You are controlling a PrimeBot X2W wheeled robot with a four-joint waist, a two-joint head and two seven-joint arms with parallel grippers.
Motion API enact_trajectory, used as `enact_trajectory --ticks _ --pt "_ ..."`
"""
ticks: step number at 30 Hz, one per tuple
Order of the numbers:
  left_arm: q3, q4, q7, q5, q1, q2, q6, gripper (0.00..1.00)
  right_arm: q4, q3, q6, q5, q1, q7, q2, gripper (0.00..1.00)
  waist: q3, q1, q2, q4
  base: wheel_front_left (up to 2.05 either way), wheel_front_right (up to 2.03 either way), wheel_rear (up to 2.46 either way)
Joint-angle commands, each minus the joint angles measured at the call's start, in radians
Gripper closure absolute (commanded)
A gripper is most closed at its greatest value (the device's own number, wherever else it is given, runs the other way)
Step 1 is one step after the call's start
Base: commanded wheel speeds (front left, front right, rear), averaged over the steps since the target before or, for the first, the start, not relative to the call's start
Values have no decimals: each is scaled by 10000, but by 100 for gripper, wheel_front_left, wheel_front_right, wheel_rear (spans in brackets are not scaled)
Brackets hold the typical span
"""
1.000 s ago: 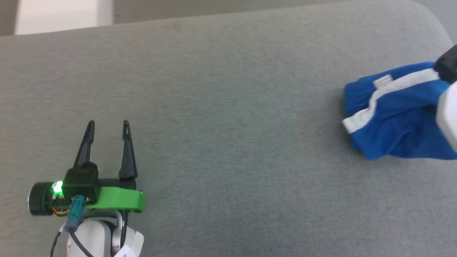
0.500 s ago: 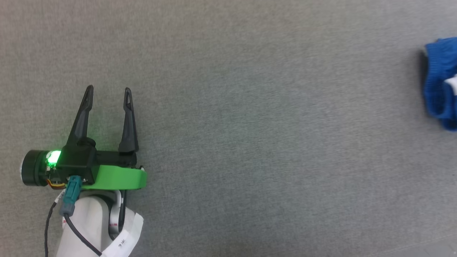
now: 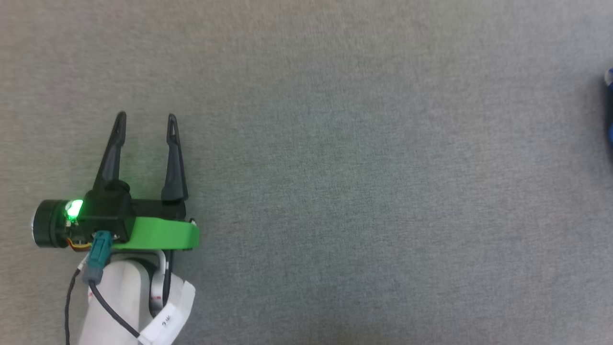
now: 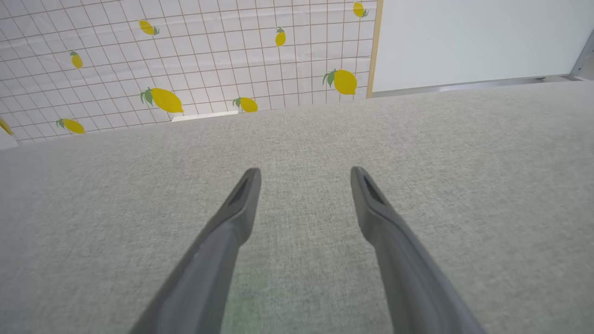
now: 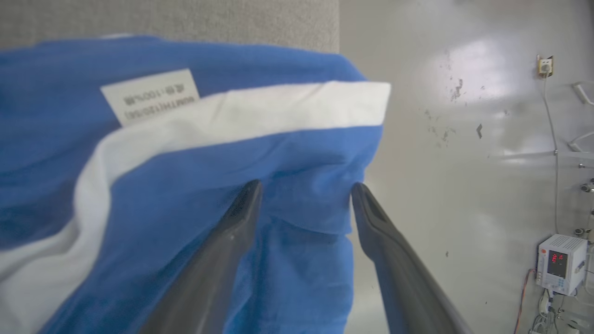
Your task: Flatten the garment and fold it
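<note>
The garment (image 5: 185, 195) is bright blue fabric with a broad white stripe and a small white label (image 5: 151, 95). It lies bunched at the edge of the grey cushion (image 5: 185, 18). My right gripper (image 5: 306, 185) is open, its two fingers spread over a fold of the blue cloth, which shows between them. In the head view a blue sliver of the garment (image 3: 609, 110) shows at the right border. My left gripper (image 3: 145, 119) rests far off at the lower left, open, with nothing between its fingers, pointing across bare grey fabric (image 4: 304, 174).
The grey cushion (image 3: 335, 167) spreads wide between the left gripper and the garment. Beyond its edge lies a glossy pale floor (image 5: 464, 162) with a small instrument box (image 5: 557, 262). A lemon-patterned sheet (image 4: 185, 55) stands past the cushion's far side.
The head camera has turned, so the garment has slid to the picture's right border. The left gripper stays open as before.
</note>
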Motion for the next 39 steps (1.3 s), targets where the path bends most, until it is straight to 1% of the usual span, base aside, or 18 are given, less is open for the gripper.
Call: enact_trajectory --ticks 1,4,8,10,13,17,22,27,32,39 --pt "26 49 -38 -27 150 -51 81 0 46 -208 -15 -426 -103 -555 -179 0 -1029 -1 -1 71 0 0 0" --pt "52 153 -38 -73 441 -140 139 0 264 -738 -15 -1332 -276 -1861 -126 0 -1704 -1 -1 148 0 0 0" --pt "67 214 -38 -105 843 -231 179 0 414 -1514 -15 -2321 -390 -3440 367 0 -2450 -1 -1 272 0 0 0" --pt "109 232 -38 -105 1026 -247 197 0 344 -1874 -15 -2846 -407 -4259 708 0 -2771 -1 -1 334 0 0 0" --pt "218 257 -38 -122 1314 -258 228 0 194 -2598 -15 -3311 -304 -5416 1460 0 -3188 -1 -1 407 0 0 0" --pt "287 321 -38 -158 1565 -284 196 0 -402 -3348 -15 -3893 27 -6432 2458 0 -3578 -1 -1 532 0 0 0" --pt "290 462 -38 -171 1620 -335 132 0 -1704 -4144 -15 -4504 901 -6745 3893 0 -3948 -1 -1 813 0 0 0" --pt "316 522 -38 -218 1741 -417 132 0 -3239 -4611 -15 -4476 2205 -6763 5015 0 -4275 -1 -1 1108 0 0 0" --pt "385 634 -38 -285 2027 -497 125 0 -4518 -4963 -15 -4492 4019 -6766 6131 0 -4614 -1 -1 1344 0 0 0" --pt "415 734 -38 -258 2271 -552 64 0 -5601 -5129 -15 -4551 5984 -6767 7122 0 -4826 -1 -1 1478 0 0 0"
